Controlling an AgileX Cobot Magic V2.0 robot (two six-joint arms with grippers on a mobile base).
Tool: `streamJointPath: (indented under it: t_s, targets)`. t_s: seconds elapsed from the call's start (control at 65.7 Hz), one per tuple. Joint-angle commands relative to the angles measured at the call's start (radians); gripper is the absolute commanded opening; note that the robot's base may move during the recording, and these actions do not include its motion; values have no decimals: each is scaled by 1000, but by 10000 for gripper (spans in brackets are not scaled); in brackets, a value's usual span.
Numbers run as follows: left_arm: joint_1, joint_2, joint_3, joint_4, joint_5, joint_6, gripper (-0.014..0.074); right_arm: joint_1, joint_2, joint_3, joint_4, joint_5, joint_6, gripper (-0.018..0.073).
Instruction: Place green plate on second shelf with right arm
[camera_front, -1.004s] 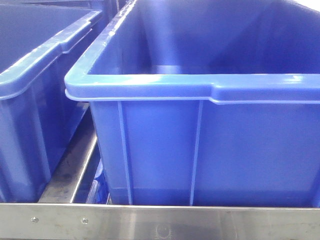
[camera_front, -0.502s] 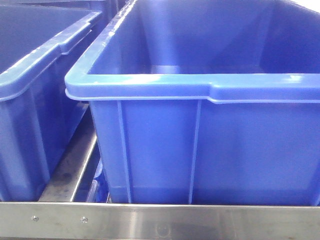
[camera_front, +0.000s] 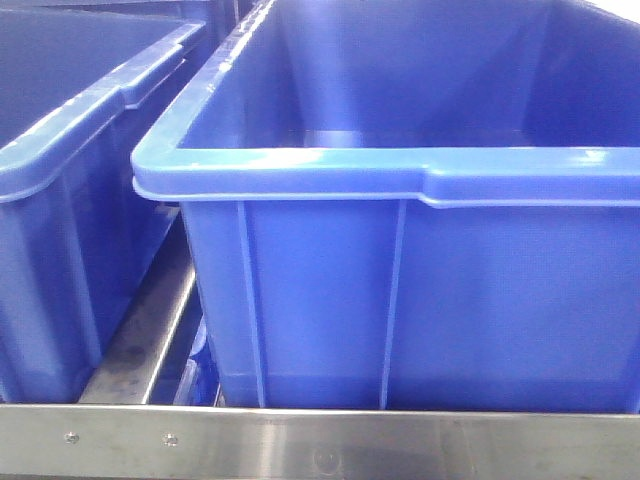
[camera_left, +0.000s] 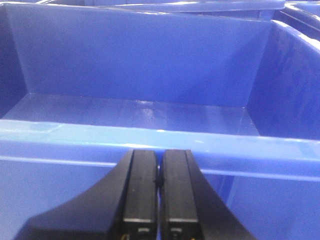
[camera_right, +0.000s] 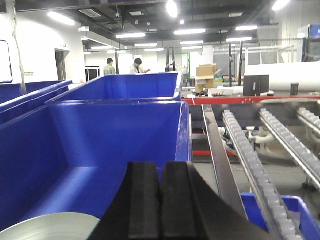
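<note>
Approach is the step in hand: the right end effector (camera_right: 160, 200), clenched on nothing, hangs above the deep blue plastic bin (camera_right: 115, 130), where the round pale green plate (camera_right: 47, 226) lies below-left, awaiting opening and descent.

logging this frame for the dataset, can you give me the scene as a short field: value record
setting: blue bins on a metal rack
left gripper: jaws shut, empty, just behind the rim of an empty bin
right gripper: jaws shut, empty, above a bin
green plate: partly visible, lower left in the right wrist view, inside that bin, not gripped
background: roller conveyor, two people far off
task: plate not yet picked up
</note>
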Motion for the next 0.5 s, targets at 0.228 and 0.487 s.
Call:
streamJointPath:
  t_s: [0.228, 0.487]
  targets:
    - [-2, -17, 41, -2, -90, -3, 130, -5, 7, 9, 109, -154, -48, 48]
    - [-2, -17, 41, -2, -90, -3, 130, -5, 7, 19, 405, -150, -446, 48]
